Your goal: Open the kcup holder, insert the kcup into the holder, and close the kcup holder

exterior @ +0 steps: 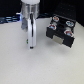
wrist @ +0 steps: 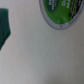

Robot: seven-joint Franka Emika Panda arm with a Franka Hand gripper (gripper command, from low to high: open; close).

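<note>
The kcup (wrist: 60, 11) shows in the wrist view as a green round top with a white rim, cut by the frame edge, lying on the pale table. I cannot pick it out in the exterior view. My gripper (exterior: 31, 45) hangs straight down over the table, to the exterior view's left of the kcup holder (exterior: 64, 20). Its fingers do not appear in the wrist view, and they are too small and blurred to read in the exterior view. The kcup holder is a black box with round pod slots showing on top.
A dark green shape (wrist: 4, 27) sits at the edge of the wrist view. The pale table (exterior: 30, 67) spreads in front of the arm. Dark clutter (exterior: 10, 20) lies along the back at the exterior view's left.
</note>
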